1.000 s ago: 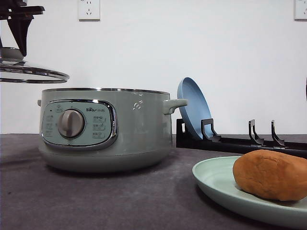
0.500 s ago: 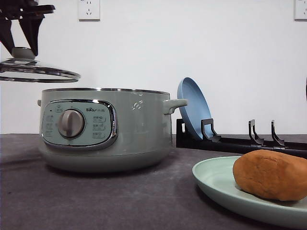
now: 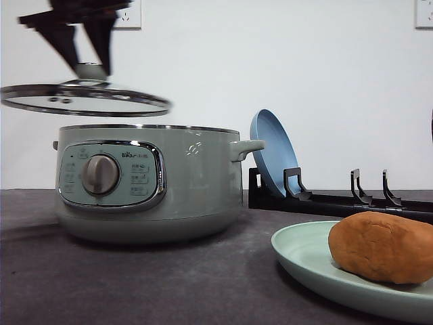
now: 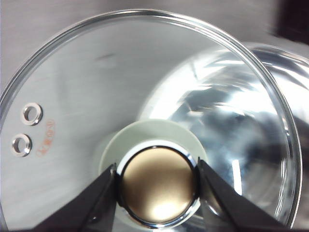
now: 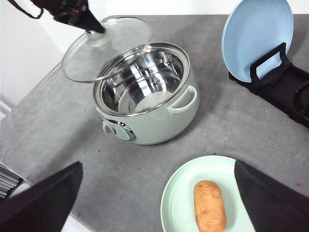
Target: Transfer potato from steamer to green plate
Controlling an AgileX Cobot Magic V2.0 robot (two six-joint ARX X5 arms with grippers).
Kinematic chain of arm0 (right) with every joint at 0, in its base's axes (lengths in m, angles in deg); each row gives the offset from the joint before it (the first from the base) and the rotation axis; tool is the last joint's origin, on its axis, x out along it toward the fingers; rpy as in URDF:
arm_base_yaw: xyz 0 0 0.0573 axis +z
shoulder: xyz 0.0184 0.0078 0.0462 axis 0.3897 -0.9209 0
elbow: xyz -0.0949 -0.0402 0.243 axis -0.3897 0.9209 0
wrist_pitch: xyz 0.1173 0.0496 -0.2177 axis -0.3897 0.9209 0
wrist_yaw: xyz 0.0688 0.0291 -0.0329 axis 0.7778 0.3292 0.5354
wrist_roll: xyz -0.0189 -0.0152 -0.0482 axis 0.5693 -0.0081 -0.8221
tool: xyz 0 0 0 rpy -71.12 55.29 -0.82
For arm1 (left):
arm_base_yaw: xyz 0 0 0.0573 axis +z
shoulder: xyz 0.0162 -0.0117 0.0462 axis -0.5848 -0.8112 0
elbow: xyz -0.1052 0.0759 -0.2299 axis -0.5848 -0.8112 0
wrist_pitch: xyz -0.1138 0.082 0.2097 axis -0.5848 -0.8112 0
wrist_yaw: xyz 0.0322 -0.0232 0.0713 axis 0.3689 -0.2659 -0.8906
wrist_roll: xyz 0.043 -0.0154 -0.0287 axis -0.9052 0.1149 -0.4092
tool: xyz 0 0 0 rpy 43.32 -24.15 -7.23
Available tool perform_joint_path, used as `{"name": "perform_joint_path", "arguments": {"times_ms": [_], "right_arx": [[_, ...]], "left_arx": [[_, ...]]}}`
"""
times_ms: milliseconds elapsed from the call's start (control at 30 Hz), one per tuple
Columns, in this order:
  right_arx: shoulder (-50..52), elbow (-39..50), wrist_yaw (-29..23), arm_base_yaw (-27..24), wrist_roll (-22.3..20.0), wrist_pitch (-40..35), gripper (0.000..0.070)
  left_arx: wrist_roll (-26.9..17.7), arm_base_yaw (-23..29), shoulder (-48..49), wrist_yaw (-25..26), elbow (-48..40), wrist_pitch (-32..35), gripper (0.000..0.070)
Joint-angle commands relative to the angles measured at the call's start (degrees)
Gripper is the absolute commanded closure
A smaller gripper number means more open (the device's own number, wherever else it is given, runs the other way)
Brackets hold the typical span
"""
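Lid point(image 3: 84, 100) has shifted toward the steamer point(image 3: 149, 183) over the last second: it was off to the steamer's left side, and it now hangs partly over the rim, level, not touching. Motion blur on the left gripper point(image 3: 86, 68) suggests it is mid-travel.

Left gripper pinches the lid knob point(image 4: 158, 186); fingers point(image 4: 99, 200) press both sides of it in the left wrist view. Grip looks centred.

Right gripper point(image 5: 159, 203): jaws spread wide, holding nothing, hovering high above the plate.

Potato point(image 5: 209, 205) lies on the green plate point(image 5: 178, 193), near the plate's middle, well apart from the steamer. Steamer bowl point(image 5: 140, 87) looks empty and bare metal.

Judgement: the transfer itself is done; the step in hand is re-covering the steamer. Remaining need: centre the lid over the rim and lower it level, or the glass edge may catch.

Blue plate point(image 3: 272, 152) leans in the rack point(image 3: 338, 200), untouched.
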Motion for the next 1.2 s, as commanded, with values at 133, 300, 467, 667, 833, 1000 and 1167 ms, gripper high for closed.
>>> {"name": "perform_joint_path", "arguments": {"times_ms": [133,300,467,667,833,1000,1167], "right_arx": [[-0.24,-1.11,-0.09,0.50,0.52,-0.31,0.0065],[-0.24,-1.14,-0.06,0.50,0.55,-0.50,0.0066],[-0.24,-1.12,-0.06,0.50,0.52,-0.73,0.0066],[-0.24,-1.11,-0.06,0.50,0.49,-1.27,0.0066],[-0.24,-1.11,-0.06,0.50,0.50,-1.99,0.0066],[-0.24,-1.11,-0.04,0.50,0.50,-1.99,0.0066],[-0.24,-1.11,-0.06,0.50,0.50,-1.99,0.0065]], "left_arx": [[-1.00,-5.83,0.98,0.24,2.41,1.13,0.0699],[-1.12,-8.38,0.98,0.24,2.32,1.03,0.0699],[-1.13,-9.18,0.98,0.24,1.98,1.26,0.0699],[-1.12,-9.61,0.85,0.24,0.98,1.85,0.0699],[-1.05,-9.91,0.74,0.24,-0.08,2.39,0.0699],[-1.05,-10.03,0.74,0.24,-2.26,4.01,0.0699],[-1.05,-10.34,0.53,0.24,-3.10,5.36,0.0699]]}}
